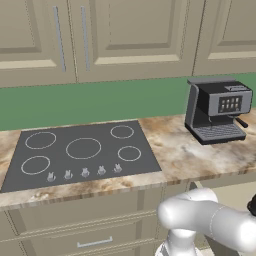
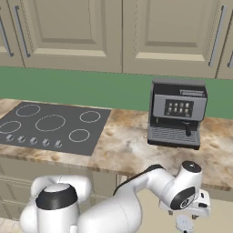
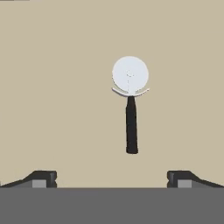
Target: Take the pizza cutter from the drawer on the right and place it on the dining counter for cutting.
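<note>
Mostly cut off: in the right base view the arm bends down below the bench (image 2: 132,150) edge and its wrist end sits at the bottom of the frame, but the tool itself can be made out there. A small round pale disc shows just under the wrist at the frame edge; can't tell what it is. In the left base view the arm is cropped at the lower right.

Hand view gives the tool (image 3: 112,178) clearly enough: both dark fingertips (image 3: 43,178) stand at the far sides, jaws wide, nothing between them.

Pizza cutter (image 3: 130,103) lies flat on the plain pale-tan floor of the drawer (image 3: 57,87), alone in what shows of it. Wheel blade points away from the fingertips, black handle points back toward them, roughly centred between the two tips but apart from both. No contact. Drawer walls and front are outside the hand view, so its edges aren't visible.

Up top: marbled bench carries a black cooktop (image 1: 80,152) and a coffee machine (image 2: 176,113), well apart from each other. Beige cabinets above, green backsplash behind. Closed drawer fronts (image 1: 90,235) under the cooktop.
</note>
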Available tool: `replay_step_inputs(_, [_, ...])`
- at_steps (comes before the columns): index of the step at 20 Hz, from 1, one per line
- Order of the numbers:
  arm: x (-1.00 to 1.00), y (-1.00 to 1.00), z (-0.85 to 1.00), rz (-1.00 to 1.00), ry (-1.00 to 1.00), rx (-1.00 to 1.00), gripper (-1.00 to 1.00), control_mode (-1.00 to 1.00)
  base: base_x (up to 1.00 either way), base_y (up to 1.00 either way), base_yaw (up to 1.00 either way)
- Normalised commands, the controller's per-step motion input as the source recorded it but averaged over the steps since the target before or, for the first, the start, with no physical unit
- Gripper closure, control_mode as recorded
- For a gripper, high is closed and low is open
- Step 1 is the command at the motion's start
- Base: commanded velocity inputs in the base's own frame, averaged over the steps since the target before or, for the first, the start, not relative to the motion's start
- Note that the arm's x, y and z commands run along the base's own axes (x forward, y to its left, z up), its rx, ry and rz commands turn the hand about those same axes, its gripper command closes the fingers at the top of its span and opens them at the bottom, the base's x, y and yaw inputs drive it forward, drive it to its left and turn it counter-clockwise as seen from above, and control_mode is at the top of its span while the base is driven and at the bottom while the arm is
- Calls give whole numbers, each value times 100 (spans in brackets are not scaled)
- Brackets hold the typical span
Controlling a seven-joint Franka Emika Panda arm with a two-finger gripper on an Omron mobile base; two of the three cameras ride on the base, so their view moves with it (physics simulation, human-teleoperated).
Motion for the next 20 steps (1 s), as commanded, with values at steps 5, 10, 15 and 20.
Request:
replay_step_inputs(5, [0, -27, -17, 0, 0, 0, -100, -100, 0, 0, 0])
replay_step_inputs(10, [0, -18, -17, 0, 0, 0, -100, -100, 0, 0, 0])
replay_step_inputs(15, [3, -7, -15, 0, 0, 0, -100, -100, 0, 0, 0])
replay_step_inputs(20, [8, 0, -12, 0, 0, 0, -100, -100, 0, 0, 0])
